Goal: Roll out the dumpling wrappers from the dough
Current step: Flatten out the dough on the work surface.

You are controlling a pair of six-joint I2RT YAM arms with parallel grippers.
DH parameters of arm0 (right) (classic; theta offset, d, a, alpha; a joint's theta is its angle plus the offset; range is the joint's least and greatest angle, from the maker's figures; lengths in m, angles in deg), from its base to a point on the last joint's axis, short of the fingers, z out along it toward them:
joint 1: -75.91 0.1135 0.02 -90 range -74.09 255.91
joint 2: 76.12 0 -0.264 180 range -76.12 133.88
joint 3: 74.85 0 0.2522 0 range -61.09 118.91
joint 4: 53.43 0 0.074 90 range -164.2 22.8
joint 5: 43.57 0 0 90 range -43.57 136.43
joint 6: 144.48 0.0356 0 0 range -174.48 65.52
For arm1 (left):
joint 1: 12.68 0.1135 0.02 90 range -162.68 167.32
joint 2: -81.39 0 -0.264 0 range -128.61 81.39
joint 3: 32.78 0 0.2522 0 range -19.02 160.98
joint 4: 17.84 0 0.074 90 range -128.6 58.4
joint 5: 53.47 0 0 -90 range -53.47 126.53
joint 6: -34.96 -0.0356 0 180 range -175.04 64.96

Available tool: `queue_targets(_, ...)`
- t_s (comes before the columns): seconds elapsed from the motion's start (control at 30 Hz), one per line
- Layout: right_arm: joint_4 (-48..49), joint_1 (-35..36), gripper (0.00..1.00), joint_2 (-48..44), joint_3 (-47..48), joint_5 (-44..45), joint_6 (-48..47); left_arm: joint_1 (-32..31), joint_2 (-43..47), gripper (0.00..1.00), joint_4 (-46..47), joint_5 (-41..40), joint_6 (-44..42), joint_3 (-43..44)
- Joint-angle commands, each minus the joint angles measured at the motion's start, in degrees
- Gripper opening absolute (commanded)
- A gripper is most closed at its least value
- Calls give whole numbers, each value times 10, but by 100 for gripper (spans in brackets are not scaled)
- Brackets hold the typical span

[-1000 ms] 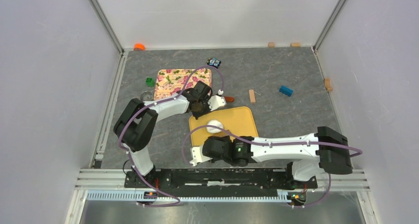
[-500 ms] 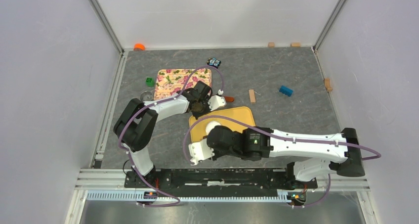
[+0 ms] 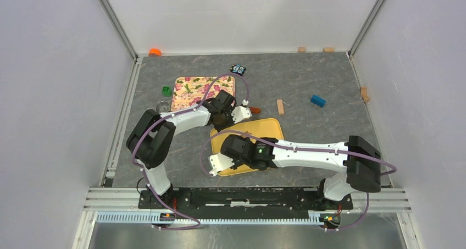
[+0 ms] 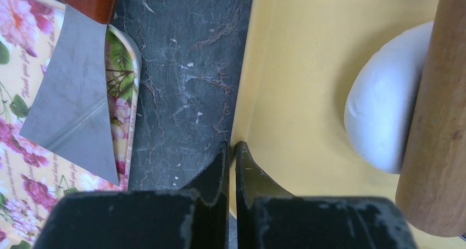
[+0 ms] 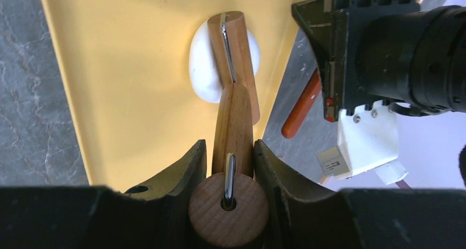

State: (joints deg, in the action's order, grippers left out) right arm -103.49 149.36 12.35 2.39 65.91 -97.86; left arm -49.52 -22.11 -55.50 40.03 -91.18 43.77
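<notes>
A smooth white dough lump (image 4: pixel 379 122) lies on the yellow board (image 4: pixel 308 67), and it also shows in the right wrist view (image 5: pixel 202 73). My right gripper (image 5: pixel 228 150) is shut on the handle of a wooden rolling pin (image 5: pixel 233 117), whose roller rests on top of the dough. In the top view the right gripper (image 3: pixel 233 142) covers the dough. My left gripper (image 4: pixel 231 150) is shut, pinching the yellow board's left edge; it also shows in the top view (image 3: pixel 222 119). No flat wrapper is in view.
A metal scraper (image 4: pixel 71 84) lies on the floral board (image 3: pixel 192 89) beside the yellow board (image 3: pixel 269 129). An orange-red handle (image 5: pixel 299 111) lies right of it. A clear cup (image 3: pixel 162 106), green block (image 3: pixel 166 89), wooden block (image 3: pixel 280 106) and blue block (image 3: pixel 317 100) lie around.
My right gripper has moved away from the near edge onto the yellow board, and it now covers the dough with the rolling pin. The left arm has not moved.
</notes>
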Motion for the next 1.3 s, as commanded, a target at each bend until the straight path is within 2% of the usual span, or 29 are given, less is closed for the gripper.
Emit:
queue_targets(0.0,3,-2,0,-2,-42,-34,24,1,-66,2,-2,-8,-14,-37)
queue_targets(0.27,-26,25,0,-45,-75,-43,65,1,-66,2,-2,-8,-14,-37)
queue_targets(0.43,4,9,0,3,-56,-55,30,1,-66,2,-2,-8,-14,-37)
queue_targets(0.53,-20,12,0,21,-36,-59,39,1,-66,2,-2,-9,-14,-37)
queue_targets(0.77,-70,58,0,-50,-77,-54,115,1,-66,2,-2,-8,-15,-37)
queue_targets(0.87,-39,51,0,-58,-95,-43,97,1,-67,2,-2,-8,-15,-36)
queue_targets(1.07,-15,26,0,0,-60,-59,57,1,-68,2,-3,-9,-14,-35)
queue_targets(1.27,-67,67,0,-27,-75,-58,122,1,-68,2,-3,-9,-15,-35)
